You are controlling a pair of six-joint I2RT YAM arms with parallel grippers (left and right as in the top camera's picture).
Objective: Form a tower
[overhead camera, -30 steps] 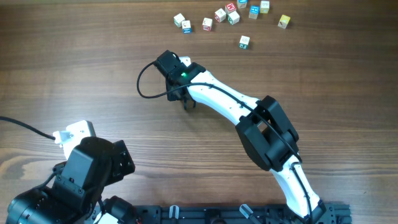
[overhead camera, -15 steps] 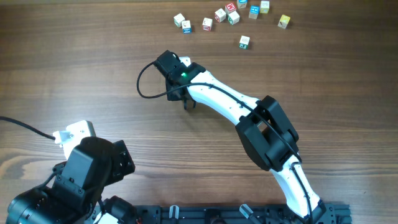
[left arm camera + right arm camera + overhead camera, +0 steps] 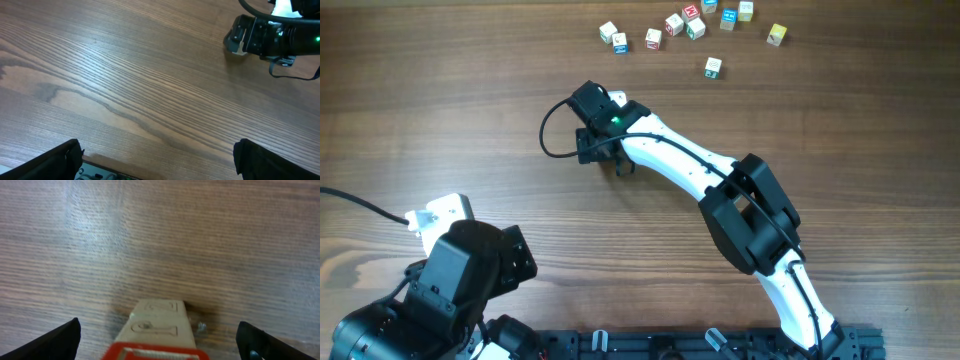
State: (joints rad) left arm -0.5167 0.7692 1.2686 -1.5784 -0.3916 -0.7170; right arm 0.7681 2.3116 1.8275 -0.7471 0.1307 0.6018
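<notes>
The tower [image 3: 159, 330] shows only in the right wrist view: a whitish wooden cube with carved marks stands on the table, and a cube with a red-framed top face sits on it. My right gripper [image 3: 160, 341] is open, its black fingertips [image 3: 64, 339] far apart on either side of the stack and clear of it. From overhead the right gripper [image 3: 595, 140] covers the tower. My left gripper [image 3: 157, 160] is open and empty, high over bare wood near the table's front edge.
Several loose letter cubes [image 3: 690, 22] lie scattered along the far edge, one cube [image 3: 713, 67] a little nearer. A black cable [image 3: 555, 140] loops left of the right wrist. The left arm [image 3: 470, 270] sits at the near left corner.
The right gripper's jaws have spread wide and let go of the stack. Neither arm has shifted otherwise.
</notes>
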